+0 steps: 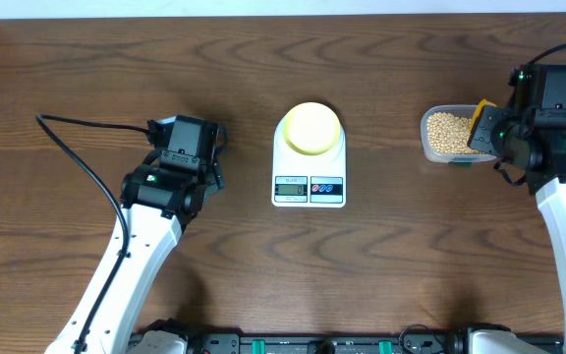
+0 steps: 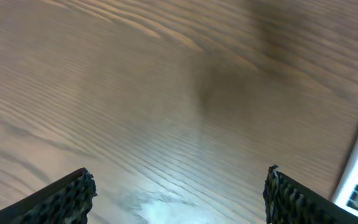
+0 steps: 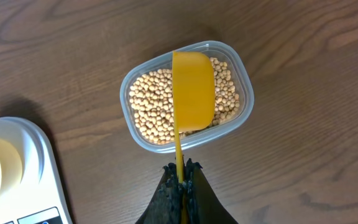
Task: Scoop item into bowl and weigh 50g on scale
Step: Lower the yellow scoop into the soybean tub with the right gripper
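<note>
Left hand [image 2: 179,186]: hangs well above bare worktop [image 1: 86,59] in the left half, jaws spread wide, nothing between the ridged black fingers [image 2: 73,193]. Wood grain is blurred in the left wrist view.

Scale [image 1: 309,169]: white, at mid-worktop, just right of the left hand. Display and coloured buttons face the near edge. Reading too small to make out.

Bowl [image 1: 309,128]: pale yellow, sits on the far end of the scale, fully within its platform.

Tub [image 3: 248,93]: clear plastic, rounded rectangle, on the worktop right of the scale and apart from it, toward the right edge. Holds the soybeans [image 3: 151,106], which cover its floor.

Scoop [image 3: 193,90]: bright yellow, cup positioned over the right part of the tub, above the beans. Cannot tell whether it touches them.

Right hand [image 3: 180,177]: fingers pressed together on the scoop's thin handle, at the right end of the tub.
</note>
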Robot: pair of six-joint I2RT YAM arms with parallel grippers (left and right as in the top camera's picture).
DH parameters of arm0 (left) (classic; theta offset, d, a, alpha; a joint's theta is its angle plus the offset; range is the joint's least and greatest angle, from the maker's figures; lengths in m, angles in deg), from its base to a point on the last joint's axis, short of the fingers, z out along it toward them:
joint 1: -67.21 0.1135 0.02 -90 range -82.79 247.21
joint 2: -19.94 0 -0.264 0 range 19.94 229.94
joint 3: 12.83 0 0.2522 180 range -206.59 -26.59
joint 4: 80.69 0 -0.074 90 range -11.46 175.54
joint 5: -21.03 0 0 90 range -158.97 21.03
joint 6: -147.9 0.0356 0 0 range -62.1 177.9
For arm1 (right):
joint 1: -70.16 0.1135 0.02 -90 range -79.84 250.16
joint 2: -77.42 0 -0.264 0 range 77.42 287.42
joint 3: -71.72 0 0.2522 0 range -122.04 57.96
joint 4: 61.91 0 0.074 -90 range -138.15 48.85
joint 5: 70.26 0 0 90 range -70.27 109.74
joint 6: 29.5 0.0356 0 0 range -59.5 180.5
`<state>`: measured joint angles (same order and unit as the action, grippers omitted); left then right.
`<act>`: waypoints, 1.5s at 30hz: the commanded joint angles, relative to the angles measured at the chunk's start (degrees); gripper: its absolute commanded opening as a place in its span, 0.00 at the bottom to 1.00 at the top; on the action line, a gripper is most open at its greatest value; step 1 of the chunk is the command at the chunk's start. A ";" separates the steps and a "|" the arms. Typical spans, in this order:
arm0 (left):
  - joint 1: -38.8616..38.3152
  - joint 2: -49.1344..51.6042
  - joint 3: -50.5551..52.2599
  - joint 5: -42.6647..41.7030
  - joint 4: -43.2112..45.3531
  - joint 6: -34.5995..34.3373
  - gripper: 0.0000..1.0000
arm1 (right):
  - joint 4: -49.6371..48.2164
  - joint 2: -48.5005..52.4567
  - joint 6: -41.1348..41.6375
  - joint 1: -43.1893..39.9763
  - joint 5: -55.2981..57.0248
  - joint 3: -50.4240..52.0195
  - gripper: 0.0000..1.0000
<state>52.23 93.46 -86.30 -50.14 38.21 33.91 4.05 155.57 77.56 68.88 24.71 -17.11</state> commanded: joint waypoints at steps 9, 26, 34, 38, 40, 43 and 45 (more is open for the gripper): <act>0.31 0.44 0.48 -17.46 0.04 0.33 0.89 | -2.43 0.15 0.68 -0.24 0.98 -0.90 0.01; 0.31 0.44 0.48 -40.26 0.31 9.16 0.89 | -3.72 1.20 -11.52 -6.95 -9.53 -0.90 0.01; 0.28 0.44 0.48 -40.28 -0.20 9.16 0.89 | -3.63 3.56 -16.79 -11.93 -19.37 -0.90 0.01; 0.28 0.44 0.48 -40.26 -0.17 9.16 0.89 | -3.48 5.44 -17.00 -12.17 -19.54 -0.90 0.01; 0.28 0.44 0.48 -40.24 -0.15 9.16 0.89 | -3.54 6.56 -17.51 -12.13 -19.50 -0.90 0.01; 0.31 0.44 0.48 -40.24 0.07 9.16 0.89 | -2.91 8.33 -17.99 -12.20 -18.58 -0.90 0.01; 0.28 0.44 0.48 -40.24 0.04 9.16 0.89 | -2.82 9.60 -17.97 -12.20 -17.97 -0.90 0.01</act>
<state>52.23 93.46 -86.30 -89.87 38.21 41.87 0.99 163.83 61.10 56.88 6.87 -17.11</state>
